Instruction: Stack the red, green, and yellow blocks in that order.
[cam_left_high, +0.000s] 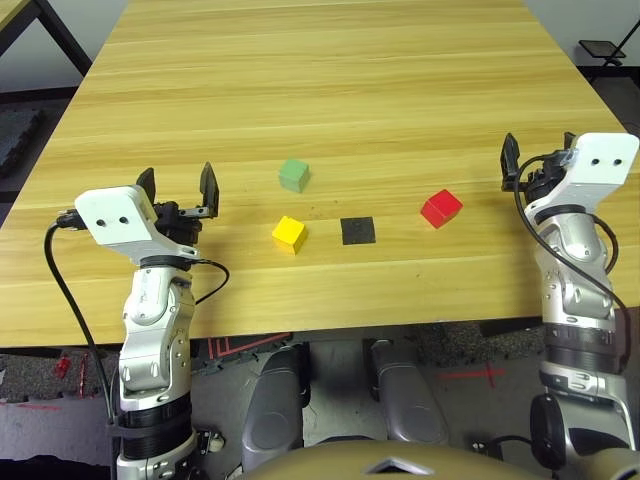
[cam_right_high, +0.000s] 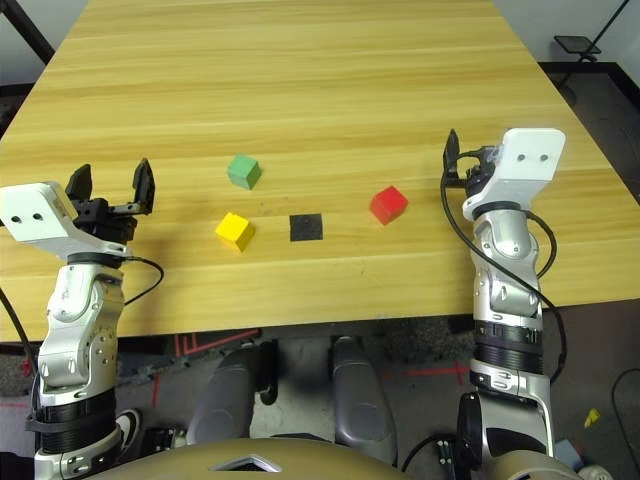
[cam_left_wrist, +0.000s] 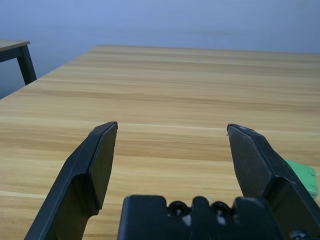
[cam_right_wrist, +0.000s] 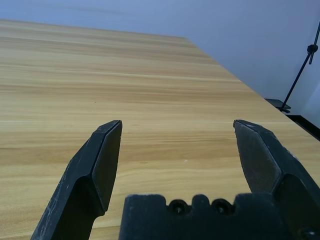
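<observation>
Three small cubes lie apart on the wooden table (cam_left_high: 330, 90). The green block (cam_left_high: 293, 175) is farthest back, the yellow block (cam_left_high: 289, 234) sits nearer the front edge just below it, and the red block (cam_left_high: 440, 208) lies to the right. My left gripper (cam_left_high: 178, 184) hovers open to the left of the yellow and green blocks, holding nothing; a corner of the green block (cam_left_wrist: 304, 176) peeks past one finger in the left wrist view. My right gripper (cam_left_high: 538, 156) stands open to the right of the red block, also with nothing between its fingers.
A flat black square patch (cam_left_high: 358, 230) lies on the table between the yellow and red blocks. The table's front edge runs just below the blocks. A dark table leg (cam_left_wrist: 22, 62) and a black stand (cam_right_wrist: 300, 70) stand beyond the table's sides.
</observation>
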